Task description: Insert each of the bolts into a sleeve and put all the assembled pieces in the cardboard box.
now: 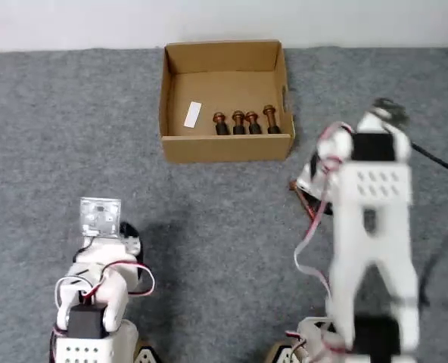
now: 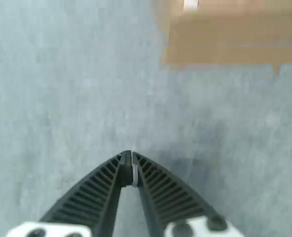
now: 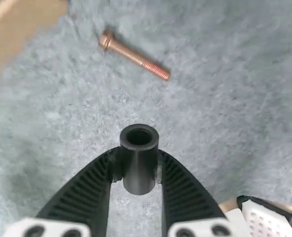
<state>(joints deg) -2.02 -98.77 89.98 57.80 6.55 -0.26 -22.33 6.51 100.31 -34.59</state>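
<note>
At the lower middle of the right wrist view, the right gripper (image 3: 137,162) holds a black sleeve (image 3: 138,140) between its two ribbed fingers (image 3: 87,192). The open hole of the sleeve faces the camera, and the jaws press on its lower part from both sides. It looks like a short, stiff tube with smooth walls. I think it is light, but it can slip or turn if the grip is weak.

Farther away, in the upper middle of this frame, one copper-coloured bolt (image 3: 133,55) lies flat on the grey carpet (image 3: 235,98). It is well apart from the sleeve, with its head toward the upper left. The bolt seems thin and rigid, and it may roll on its side. The best place to take it is probably the plain shank just below the head, which leaves the threaded end free for the hole. A corner of the cardboard box (image 3: 18,29) is at the upper left, near the head of the bolt.

In the left wrist view, the left gripper (image 2: 128,168) is at the lower middle, closed on nothing above the carpet.

In the high view, the box is at the upper middle. Four assembled pieces (image 1: 245,121) stand in a row along its front wall, beside a white label (image 1: 193,114).
</note>
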